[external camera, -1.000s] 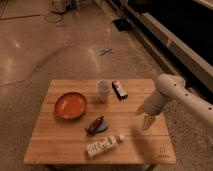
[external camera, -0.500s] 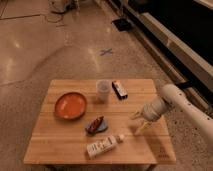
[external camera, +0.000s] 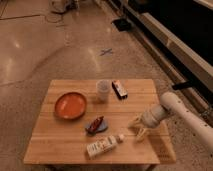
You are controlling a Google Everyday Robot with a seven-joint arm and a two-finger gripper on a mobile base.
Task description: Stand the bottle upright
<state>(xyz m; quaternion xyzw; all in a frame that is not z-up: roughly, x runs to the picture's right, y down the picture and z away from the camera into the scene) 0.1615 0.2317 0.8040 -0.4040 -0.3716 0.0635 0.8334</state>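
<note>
The bottle (external camera: pixel 104 145) lies on its side near the front edge of the wooden table (external camera: pixel 55 145). It is whitish with a pale label of dark text, and its small white cap (external camera: pixel 120 137) points right. My gripper (external camera: pixel 137 128) comes in from the right on a white arm (external camera: pixel 172 106). It hangs low over the table just right of the cap, not touching the bottle. Its two fingers are spread apart and hold nothing.
An orange bowl (external camera: pixel 70 105) sits at the left. A translucent white cup (external camera: pixel 103 90) and a dark snack bar (external camera: pixel 119 89) stand at the back. A red and blue packet (external camera: pixel 96 124) lies just behind the bottle. A dark counter (external camera: pixel 175 35) runs along the right.
My gripper has moved down and to the left, from mid-right of the table to close beside the bottle's cap. The bottle and other things have not moved.
</note>
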